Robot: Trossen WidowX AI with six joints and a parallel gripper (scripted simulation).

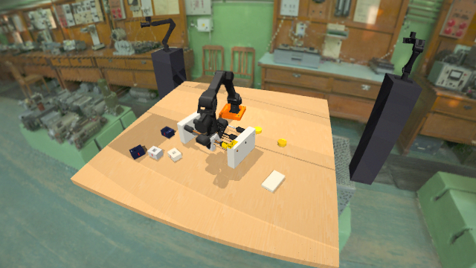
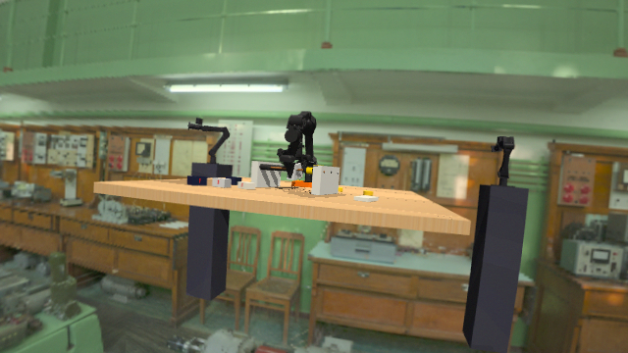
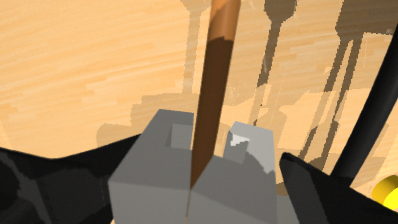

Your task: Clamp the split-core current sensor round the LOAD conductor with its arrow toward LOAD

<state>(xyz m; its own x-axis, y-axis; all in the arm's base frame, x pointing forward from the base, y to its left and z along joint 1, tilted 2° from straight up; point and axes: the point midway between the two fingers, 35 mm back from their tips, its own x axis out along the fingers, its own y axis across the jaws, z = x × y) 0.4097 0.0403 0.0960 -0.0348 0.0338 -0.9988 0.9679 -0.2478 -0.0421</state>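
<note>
From the top, the current sensor (image 1: 213, 142) (image 2: 296, 171) (image 3: 150, 200), a small pale clamp, sits amid the jaws, off the tabletop (image 1: 178, 193) (image 2: 275, 203) and near the yellow piece (image 1: 229, 144) (image 2: 309, 170) on their way to the white upright panel (image 1: 242, 149) (image 2: 326, 180). The exterior view puts it at the same height as the rods, just below the wrist; its arrow cannot be read. In the wrist view the jaws stand almost fully open, one either side of the sensor, gripping it. The copper rod (image 3: 215, 75) runs over the mouth between its two halves. I'd expect a light, rigid block, smooth enough to slip or swivel, its hinge and latch the delicate parts. Best hold: both outer side walls, squeezed evenly, square to the rod.
</note>
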